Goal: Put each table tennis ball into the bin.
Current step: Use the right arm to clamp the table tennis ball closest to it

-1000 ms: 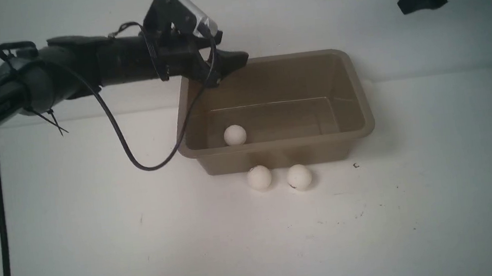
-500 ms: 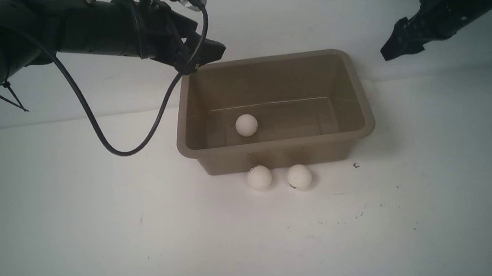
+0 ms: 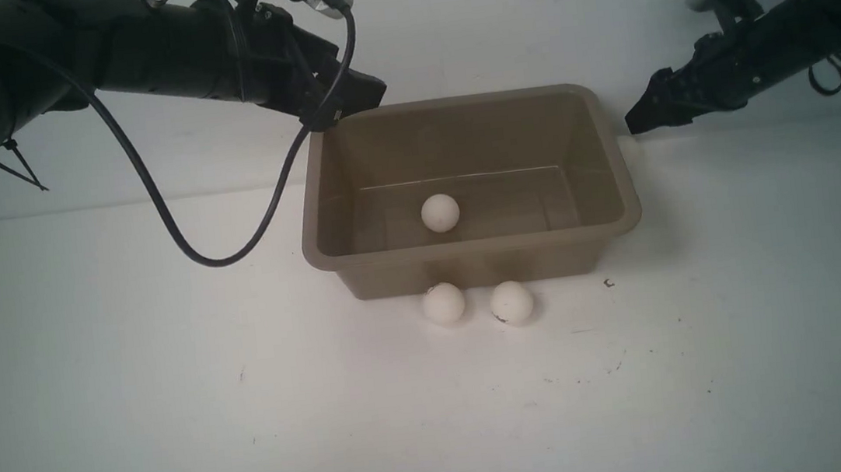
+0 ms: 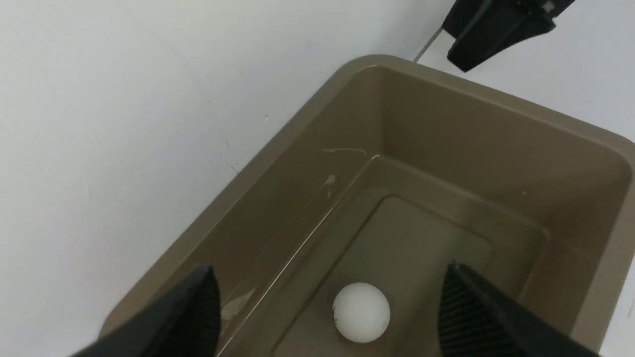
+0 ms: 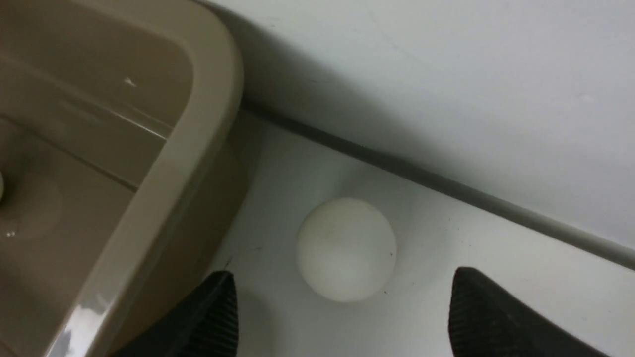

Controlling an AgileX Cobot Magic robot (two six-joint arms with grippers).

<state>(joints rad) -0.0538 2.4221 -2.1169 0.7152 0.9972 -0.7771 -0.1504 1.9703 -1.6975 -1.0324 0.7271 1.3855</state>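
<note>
Left gripper [image 4: 327, 275]: jaws spread, empty, above the bin [image 3: 469, 247], which holds one ball [image 3: 440, 212]. Right gripper [image 5: 342, 280]: jaws spread over a second ball [image 5: 346, 249] on the table [image 3: 173, 410] beside the bin's far right corner. A third ball [image 3: 443, 303] and a fourth ball [image 3: 511, 302] lie just beside its near wall.

Inside taupe rectangular plastic bin [image 3: 472, 247], small white table tennis ball [image 3: 440, 213] rolled rightward along floor, from near left wall to about mid-length. Meanwhile left end effector [image 3: 358, 100] lifted, pulled back from over bin's far-left rim to that corner's edge; arm now angled higher. Opposite, right end effector [image 3: 644, 117] descended from upper right, fingers apart, now close beside bin's far-right corner.
</note>
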